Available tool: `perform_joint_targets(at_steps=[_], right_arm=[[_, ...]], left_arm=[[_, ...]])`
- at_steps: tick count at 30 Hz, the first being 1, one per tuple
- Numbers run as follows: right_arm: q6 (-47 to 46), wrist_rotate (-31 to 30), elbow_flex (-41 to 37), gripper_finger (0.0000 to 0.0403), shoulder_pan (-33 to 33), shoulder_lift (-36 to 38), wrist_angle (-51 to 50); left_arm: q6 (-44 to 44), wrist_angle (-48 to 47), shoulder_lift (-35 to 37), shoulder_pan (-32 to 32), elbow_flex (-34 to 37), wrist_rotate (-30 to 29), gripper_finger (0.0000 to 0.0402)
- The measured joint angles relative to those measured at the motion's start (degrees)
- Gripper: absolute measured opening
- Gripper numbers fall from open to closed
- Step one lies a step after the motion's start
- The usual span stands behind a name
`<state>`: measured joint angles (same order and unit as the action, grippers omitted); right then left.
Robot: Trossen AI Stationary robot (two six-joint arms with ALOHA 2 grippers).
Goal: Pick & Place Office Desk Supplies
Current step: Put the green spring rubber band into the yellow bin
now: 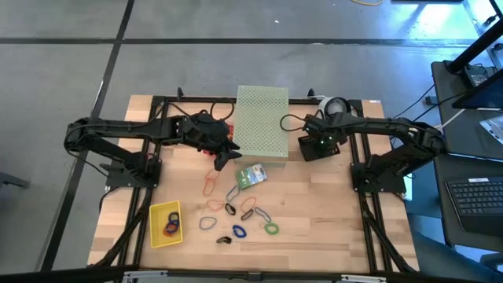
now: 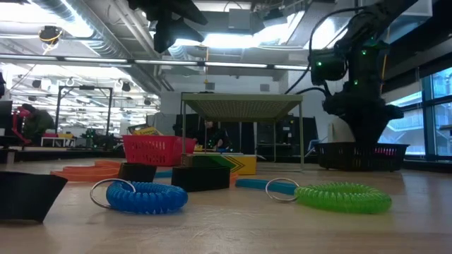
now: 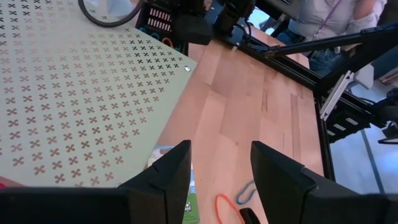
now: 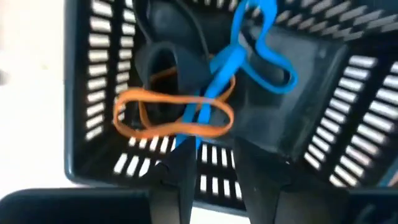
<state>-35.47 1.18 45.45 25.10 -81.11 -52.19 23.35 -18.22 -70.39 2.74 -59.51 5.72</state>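
Right tool (image 4: 208, 177) over black basket (image 4: 348, 149), blue band (image 4: 249, 56) just beyond fingertips

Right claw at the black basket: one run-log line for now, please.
right claw: over black basket, blue band just beyond fingertips | basket: orange band inside | left claw: open above table, beside perforated box

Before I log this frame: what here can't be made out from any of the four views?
- Right gripper over the black basket: despite motion blur, it clearly grips neither the blue band nor the orange band.
- Yellow tray, high view: contents too small to identify.
- Left gripper: open; the card box is in plain view on the table.
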Motion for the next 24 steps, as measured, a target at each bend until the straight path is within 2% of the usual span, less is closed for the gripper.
perform_joint_targets(at_steps=[8,15,21,24], right_arm=[[-0.15,-0.24,2.31,0.0106,-1.35,3.28,2.04],[0.79,-1.32,4.46,0.0094,-2.50,8.28,-3.79],[-1.18,5.36,4.46,0.0080,-7.23,12.29,-5.09],[-4.90,6.87,4.46,0.0074,-12.52,15.13,-3.24]], left_arm=[[0.02,0.00,0.02,0.00,0.00,0.00,0.0161],[-0.05,0.00,0.02,0.00,0.00,0.01,0.0161],[-1.54,-0.10,0.02,0.00,0.00,2.48,0.0161],[-2.93,-1.66,0.04,-0.02,0.00,2.64,0.0161]])
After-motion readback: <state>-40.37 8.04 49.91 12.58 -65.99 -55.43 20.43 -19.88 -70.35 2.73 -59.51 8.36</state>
